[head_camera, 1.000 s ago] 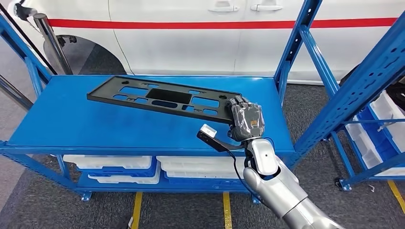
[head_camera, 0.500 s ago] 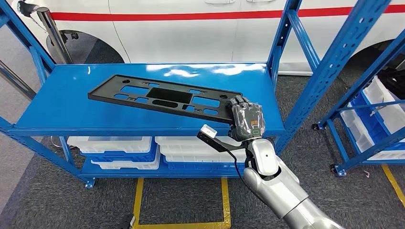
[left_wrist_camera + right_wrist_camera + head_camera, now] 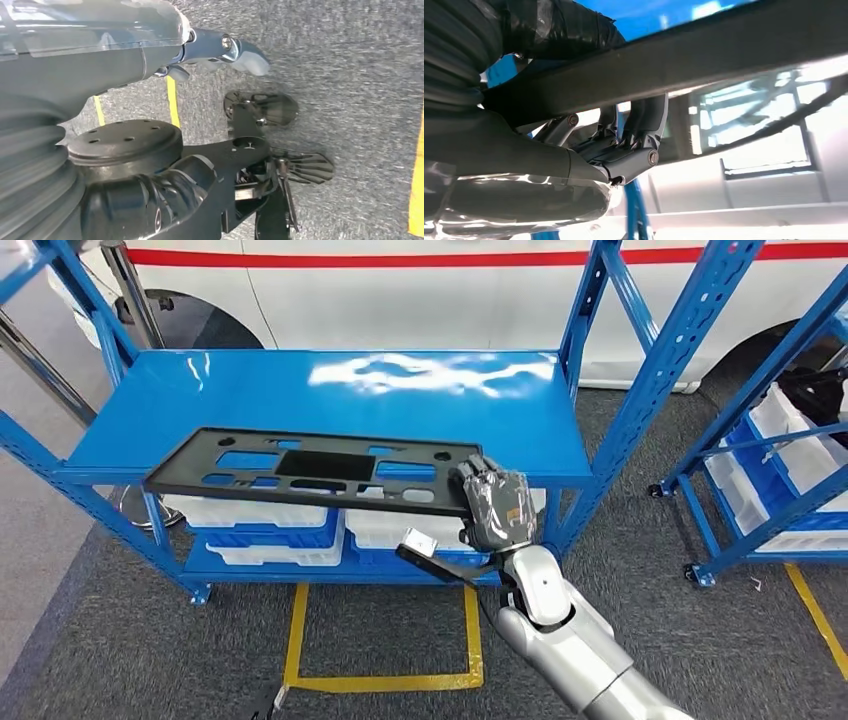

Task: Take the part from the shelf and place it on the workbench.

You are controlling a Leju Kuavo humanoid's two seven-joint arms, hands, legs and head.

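- Black plastic panel (image 3: 310,470), long, flat, with rectangular cutouts, is hanging in the air in front of the blue shelf (image 3: 330,390), roughly level, its far long edge overlapping the shelf's front lip in the head view; cannot tell whether it is touching the lip.
- Right hand (image 3: 492,502) is gripping the panel's right end, with the rest of the panel sticking out unsupported toward the robot's left.
- In the right wrist view the dark fingers (image 3: 644,120) are curling up around the panel (image 3: 704,55) from below, with the wrapped thumb side pressing on the opposite face.
- Left hand (image 3: 220,47) is hanging over grey carpet (image 3: 350,65), grey thumb sticking out; the fingers are open, nothing visibly in it.
- White and blue bins (image 3: 260,525) are sitting on the shelf's lower level.
- Yellow floor tape (image 3: 380,680) is marking a rectangle on the carpet in front of the shelf.
- White car with a red stripe (image 3: 400,280) is standing behind the shelf.
- Second blue rack (image 3: 780,470) with white bins is standing at the right.
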